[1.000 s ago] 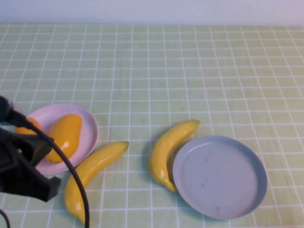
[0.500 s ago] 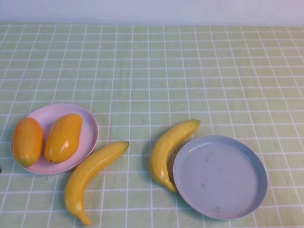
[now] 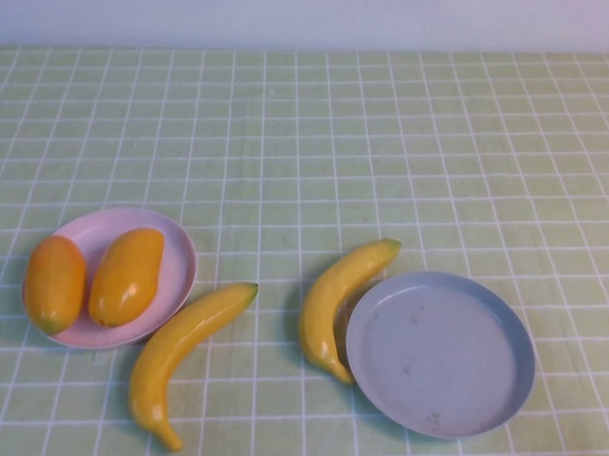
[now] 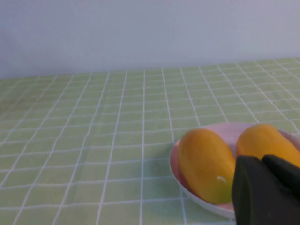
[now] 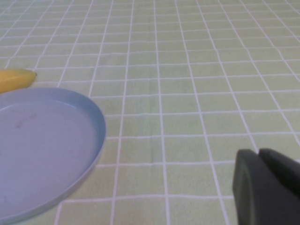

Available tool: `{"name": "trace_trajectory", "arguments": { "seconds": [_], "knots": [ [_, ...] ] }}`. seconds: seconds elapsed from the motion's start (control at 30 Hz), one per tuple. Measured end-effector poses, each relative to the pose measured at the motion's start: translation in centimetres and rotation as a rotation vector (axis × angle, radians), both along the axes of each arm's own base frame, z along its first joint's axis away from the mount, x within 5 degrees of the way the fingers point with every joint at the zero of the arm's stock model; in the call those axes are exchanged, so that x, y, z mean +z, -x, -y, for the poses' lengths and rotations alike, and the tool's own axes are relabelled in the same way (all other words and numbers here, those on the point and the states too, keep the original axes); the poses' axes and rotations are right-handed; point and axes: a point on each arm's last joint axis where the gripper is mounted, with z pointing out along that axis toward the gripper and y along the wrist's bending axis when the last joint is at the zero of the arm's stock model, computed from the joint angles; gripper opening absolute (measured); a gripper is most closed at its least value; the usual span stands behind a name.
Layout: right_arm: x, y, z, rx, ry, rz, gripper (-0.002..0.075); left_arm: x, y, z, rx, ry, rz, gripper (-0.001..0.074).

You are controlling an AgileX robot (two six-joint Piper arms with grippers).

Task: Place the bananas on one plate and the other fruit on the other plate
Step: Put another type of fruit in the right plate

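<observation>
Two orange-yellow oval fruits [image 3: 54, 282] [image 3: 127, 275] lie side by side on the pale pink plate [image 3: 179, 260] at the left. Both bananas rest on the table: one [image 3: 185, 344] just right of the pink plate, the other [image 3: 337, 301] against the left rim of the empty grey-blue plate [image 3: 440, 353]. Neither gripper shows in the high view. In the left wrist view my left gripper [image 4: 263, 159] is shut and empty, close in front of the two fruits [image 4: 206, 164] [image 4: 265, 140] on the pink plate [image 4: 229, 131]. My right gripper [image 5: 259, 153] is shut and empty over the cloth beside the grey-blue plate [image 5: 42, 150]; a banana tip [image 5: 16, 78] shows past it.
A green checked cloth [image 3: 308, 138] covers the whole table up to a pale wall [image 3: 312, 13] at the back.
My left arm has pulled back out of the high view at the lower left, uncovering the left fruit on the pink plate. Fruits, bananas and plates have not moved.
</observation>
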Motion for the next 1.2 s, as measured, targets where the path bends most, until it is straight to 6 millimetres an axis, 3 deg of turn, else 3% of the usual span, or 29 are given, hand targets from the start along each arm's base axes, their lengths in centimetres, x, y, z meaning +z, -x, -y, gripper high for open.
{"name": "trace_trajectory", "arguments": {
  "seconds": [0.43, 1.2],
  "knots": [
    [0.0, 0.0, 0.0, 0.000, -0.002, 0.000, -0.0015, -2.2, 0.4, 0.0, 0.009, 0.042, -0.238, -0.0004],
    [0.0, 0.0, 0.0, 0.000, -0.002, 0.000, -0.0015, -2.3, 0.4, 0.0, 0.009, 0.038, -0.242, -0.0004]
  ]
}}
